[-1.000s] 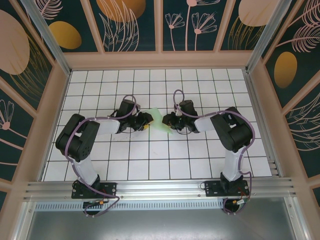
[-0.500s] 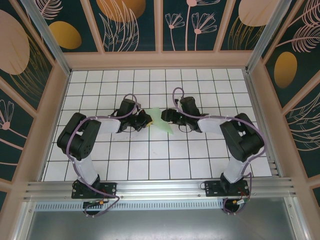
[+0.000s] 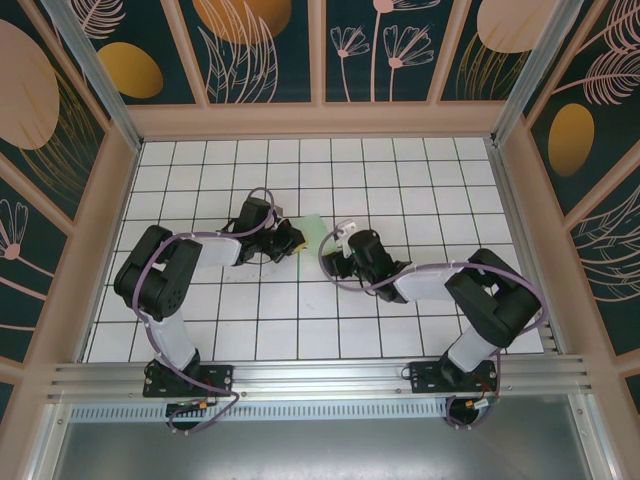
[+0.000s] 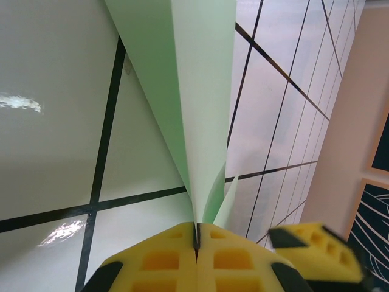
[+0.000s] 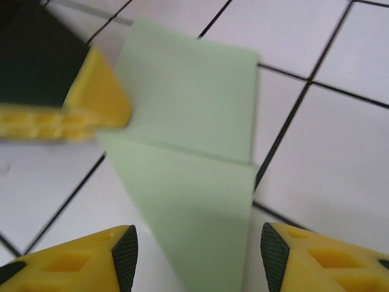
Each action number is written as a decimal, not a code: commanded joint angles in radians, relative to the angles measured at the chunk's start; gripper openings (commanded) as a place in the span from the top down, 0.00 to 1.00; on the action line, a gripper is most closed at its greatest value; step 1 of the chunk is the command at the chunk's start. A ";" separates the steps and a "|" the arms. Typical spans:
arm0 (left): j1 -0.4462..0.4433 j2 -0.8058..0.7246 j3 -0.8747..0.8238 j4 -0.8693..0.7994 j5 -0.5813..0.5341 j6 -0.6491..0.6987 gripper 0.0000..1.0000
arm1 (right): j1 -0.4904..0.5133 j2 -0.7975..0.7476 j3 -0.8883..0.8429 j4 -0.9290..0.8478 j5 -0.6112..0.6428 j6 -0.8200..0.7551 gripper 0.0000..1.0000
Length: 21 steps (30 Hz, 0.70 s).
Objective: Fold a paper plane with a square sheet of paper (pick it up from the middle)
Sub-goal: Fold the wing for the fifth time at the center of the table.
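The top camera looks steeply down from above the near edge across the whole worktop (image 3: pixel 300 320). The wrist cameras peer closely past the left pincer (image 4: pixel 196 240) and right pincer (image 5: pixel 196 246). All three views share the folded green paper (image 3: pixel 312 232).

The pale green square sheet of paper (image 3: pixel 312 231) is being held folded along a sharp centre crease. Its layers are being pinched together at one end by the left gripper (image 4: pixel 196 236). It is being kept near the middle of the worktop, low over the tiles.
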 commanded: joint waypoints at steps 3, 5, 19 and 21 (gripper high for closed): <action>-0.005 -0.012 0.031 -0.011 0.015 -0.008 1.00 | 0.040 0.030 -0.003 0.162 0.048 -0.208 0.43; -0.006 -0.012 0.034 -0.017 0.016 -0.009 1.00 | 0.054 0.061 -0.003 0.200 0.061 -0.246 0.44; -0.006 -0.017 0.046 -0.044 0.005 -0.015 0.99 | 0.098 0.245 0.030 0.421 0.194 -0.414 0.59; -0.005 -0.016 0.045 -0.045 0.007 -0.018 0.99 | 0.100 0.267 0.038 0.446 0.209 -0.431 0.63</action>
